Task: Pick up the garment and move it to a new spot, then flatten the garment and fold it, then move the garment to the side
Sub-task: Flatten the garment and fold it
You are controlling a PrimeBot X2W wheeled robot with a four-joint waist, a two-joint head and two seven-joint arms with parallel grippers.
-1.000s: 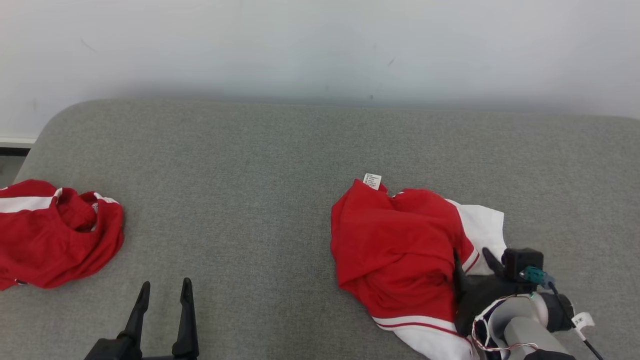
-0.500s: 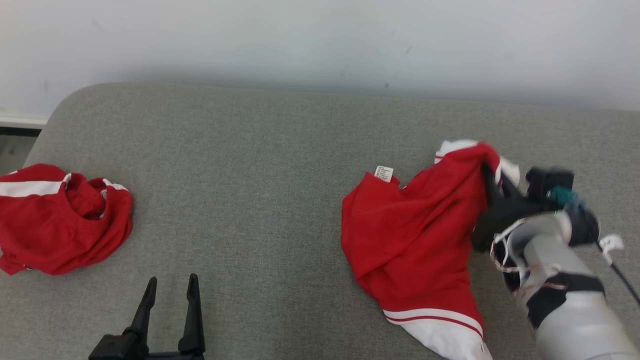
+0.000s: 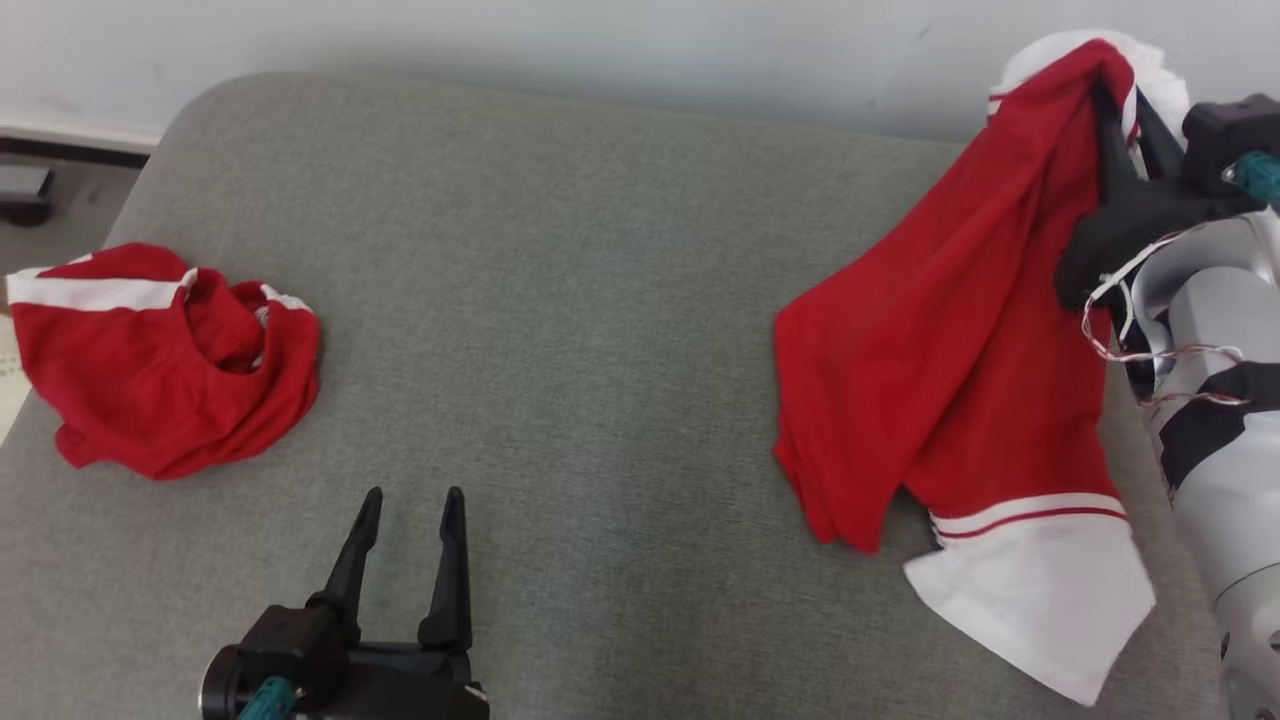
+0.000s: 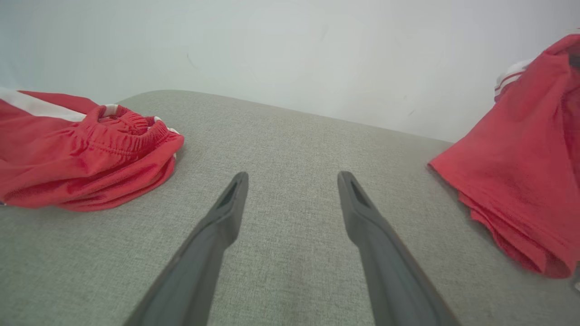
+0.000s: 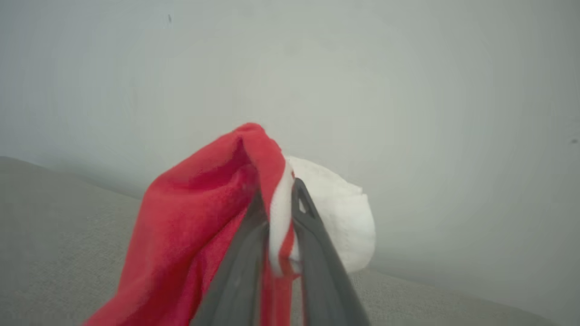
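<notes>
The garment [image 3: 940, 340] is a red shirt with white, red-striped sleeves. It hangs from my right gripper [image 3: 1118, 95] at the upper right of the head view, its lower white sleeve still trailing on the grey surface. In the right wrist view the two fingers are pinched on a red-and-white fold of the garment [image 5: 213, 217], so my right gripper [image 5: 278, 199] is shut on it. My left gripper [image 3: 410, 500] stands open low at the front, over bare grey cloth; my left gripper [image 4: 292, 181] has nothing between its fingers. The garment's [image 4: 521, 181] hanging edge shows at the right of the left wrist view.
A second red garment with white stripes [image 3: 165, 365] lies crumpled at the left edge of the grey padded surface [image 3: 560, 300]; the same red heap [image 4: 81, 149] lies left of my left fingers. A pale wall [image 3: 600, 40] runs behind.
My right gripper shut on the garment and lifted it up and to the right, off the surface. The head camera has shifted. The left gripper stays open.
</notes>
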